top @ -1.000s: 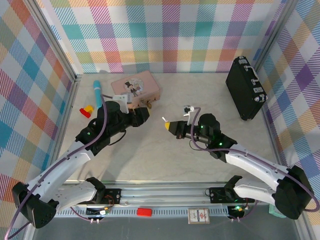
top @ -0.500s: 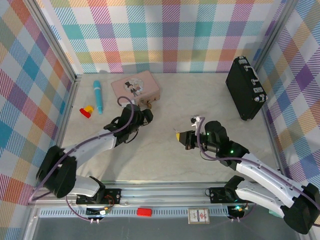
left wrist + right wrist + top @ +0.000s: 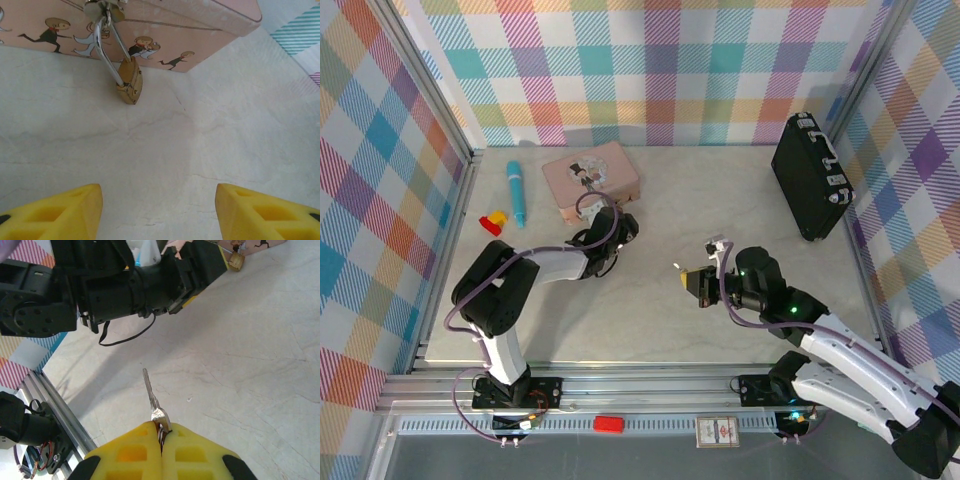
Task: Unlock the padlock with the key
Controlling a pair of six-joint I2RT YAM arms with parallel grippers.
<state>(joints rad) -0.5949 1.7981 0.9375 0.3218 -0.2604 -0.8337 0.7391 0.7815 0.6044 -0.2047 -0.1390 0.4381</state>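
Although the right gripper (image 3: 161, 432) pinches the key (image 3: 149, 390), insertion and turning remain: the padlock (image 3: 130, 82) hangs apart, apparently locked, left gripper (image 3: 159, 200) gaping empty before it

**Top external view:** fixed above and behind the arm bases (image 3: 525, 390), looking down on the whole bench (image 3: 650, 310).
**Left wrist view:** low and close to the bench, facing the padlock (image 3: 131, 82) hanging at the pink box (image 3: 200, 20).
**Right wrist view:** farther back, looking across the bench toward the left tool (image 3: 212, 262); both wrist views share the padlock.
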